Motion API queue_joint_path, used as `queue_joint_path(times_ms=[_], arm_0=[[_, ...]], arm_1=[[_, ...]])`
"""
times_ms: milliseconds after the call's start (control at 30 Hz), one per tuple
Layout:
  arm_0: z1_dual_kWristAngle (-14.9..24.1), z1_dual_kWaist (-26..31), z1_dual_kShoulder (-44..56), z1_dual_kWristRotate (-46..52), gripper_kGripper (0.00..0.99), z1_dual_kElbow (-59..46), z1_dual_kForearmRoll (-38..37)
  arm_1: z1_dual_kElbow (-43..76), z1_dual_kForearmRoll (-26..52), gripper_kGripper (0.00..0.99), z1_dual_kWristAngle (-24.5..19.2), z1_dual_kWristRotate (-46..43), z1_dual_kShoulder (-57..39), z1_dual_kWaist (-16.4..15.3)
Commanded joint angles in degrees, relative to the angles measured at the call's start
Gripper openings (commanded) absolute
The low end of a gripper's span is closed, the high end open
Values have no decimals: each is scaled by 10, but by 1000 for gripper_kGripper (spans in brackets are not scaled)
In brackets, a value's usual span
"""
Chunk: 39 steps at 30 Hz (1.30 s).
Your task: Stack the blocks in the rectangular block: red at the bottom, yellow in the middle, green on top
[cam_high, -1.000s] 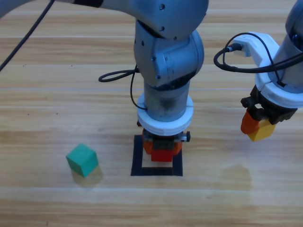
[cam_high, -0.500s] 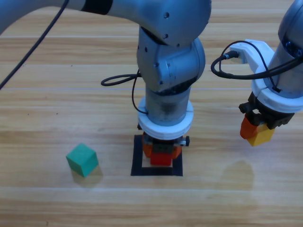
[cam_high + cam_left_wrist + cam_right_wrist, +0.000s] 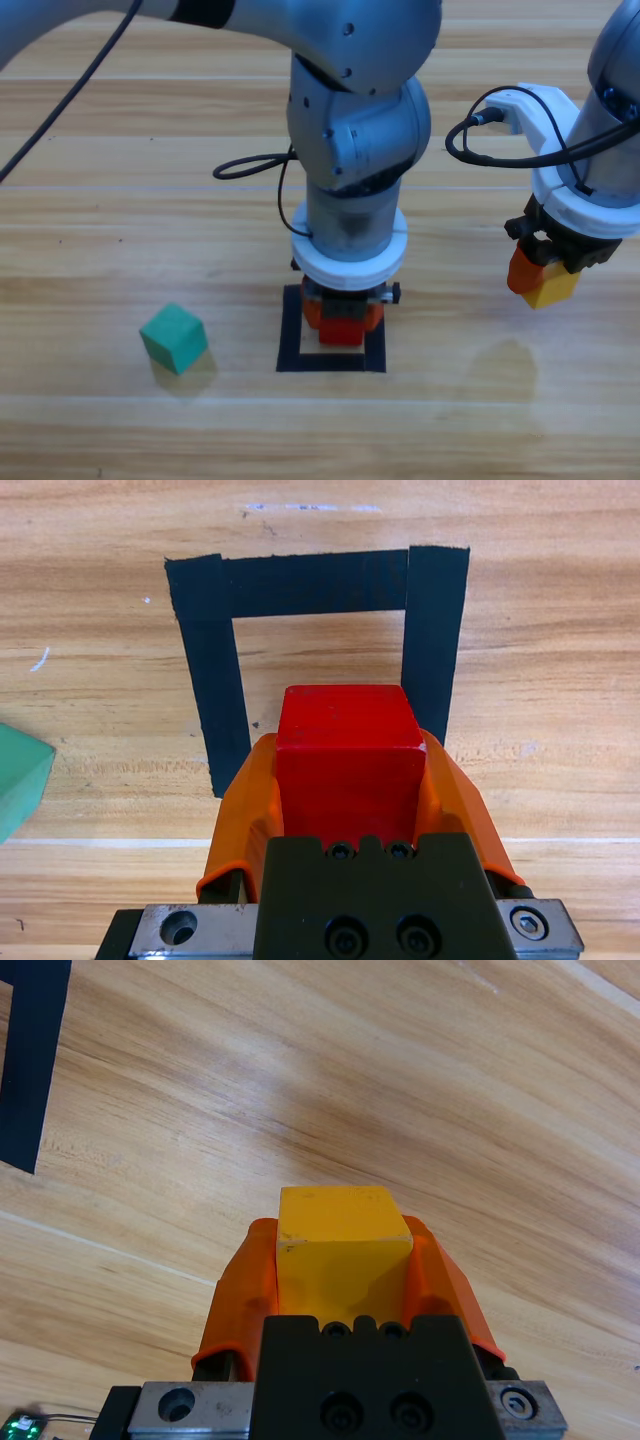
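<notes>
1. Left hand (image 3: 342, 325), centre frame, grips the red cube (image 3: 347, 748) low over the black tape square (image 3: 291, 340), since red goes first.
2. Right hand (image 3: 541, 278), at right, clamps the yellow cube (image 3: 342, 1251) aloft, likely waiting its turn.
3. Green cube (image 3: 174, 338) sits lower left on the table (image 3: 100, 200).

We see two robot arms with smooth, rounded grey metal casings. The left grey arm (image 3: 352, 120) has a thick cylindrical wrist and small dark screw heads set in its shell; a thin black cable (image 3: 252, 165) loops beside it. The right grey arm (image 3: 610, 140) carries a looping black cable (image 3: 500, 145) too. Each ends in a gripper with two pointed orange jaws around a black rectangular body (image 3: 362, 895) with recessed screws above a silver plate (image 3: 345, 932).
</notes>
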<state>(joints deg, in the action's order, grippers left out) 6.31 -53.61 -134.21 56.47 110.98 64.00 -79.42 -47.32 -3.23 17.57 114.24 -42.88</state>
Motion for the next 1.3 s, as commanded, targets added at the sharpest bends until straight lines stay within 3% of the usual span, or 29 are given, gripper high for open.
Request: queue_joint_path(times_ms=[33,1300], arm_0=[[5,19,-30,-7,120,-11,-12],[3,15,-21,34,124,-43,-37]], arm_1=[[-1,-8,26,-1,8,27,13],[-3,-8,26,-4,10,25,13]])
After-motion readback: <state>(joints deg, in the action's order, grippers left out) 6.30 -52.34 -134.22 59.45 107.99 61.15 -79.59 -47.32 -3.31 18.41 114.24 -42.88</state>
